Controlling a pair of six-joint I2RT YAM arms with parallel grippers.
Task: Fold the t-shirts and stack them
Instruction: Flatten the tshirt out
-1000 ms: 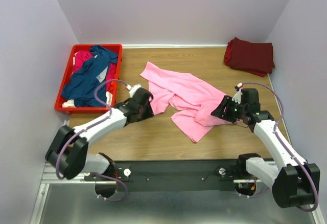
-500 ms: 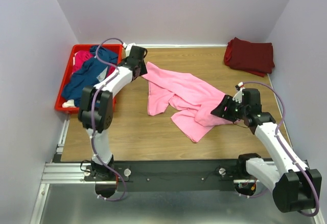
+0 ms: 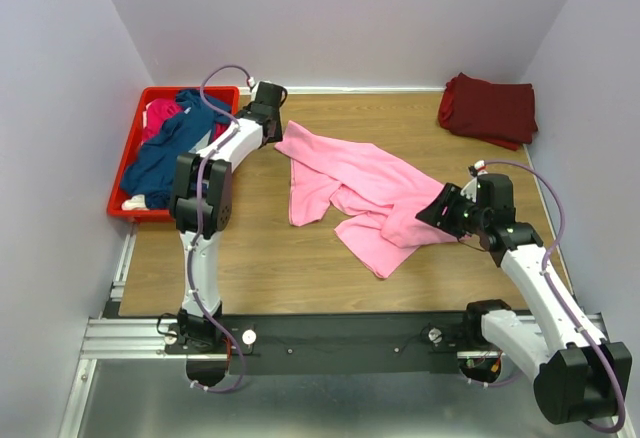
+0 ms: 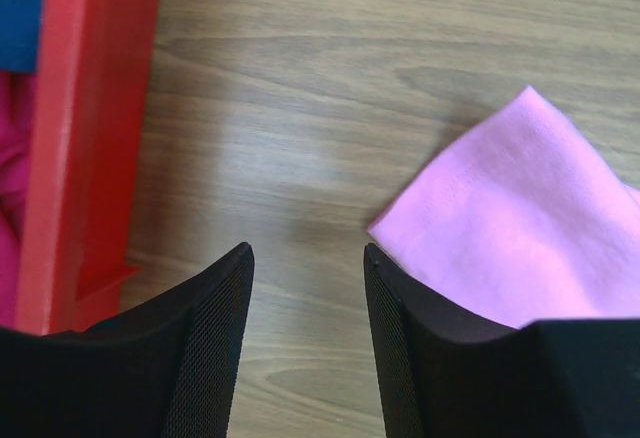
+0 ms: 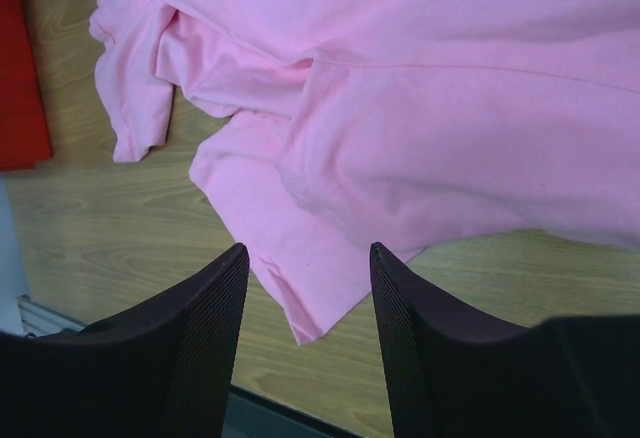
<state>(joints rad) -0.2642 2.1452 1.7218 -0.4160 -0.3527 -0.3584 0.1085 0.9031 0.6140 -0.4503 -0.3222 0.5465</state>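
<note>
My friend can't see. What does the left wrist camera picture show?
Two black fingers stand open above a bare wooden table. A pink shirt corner lies to the right, and a red crate wall runs down the left.

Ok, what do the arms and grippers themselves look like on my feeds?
The left arm and right arm have white link shells with black joints, and a lilac cable loops along each. The left gripper and right gripper each carry two black, tapered fingers with fine mesh-textured inner faces. No markings are readable.
</note>
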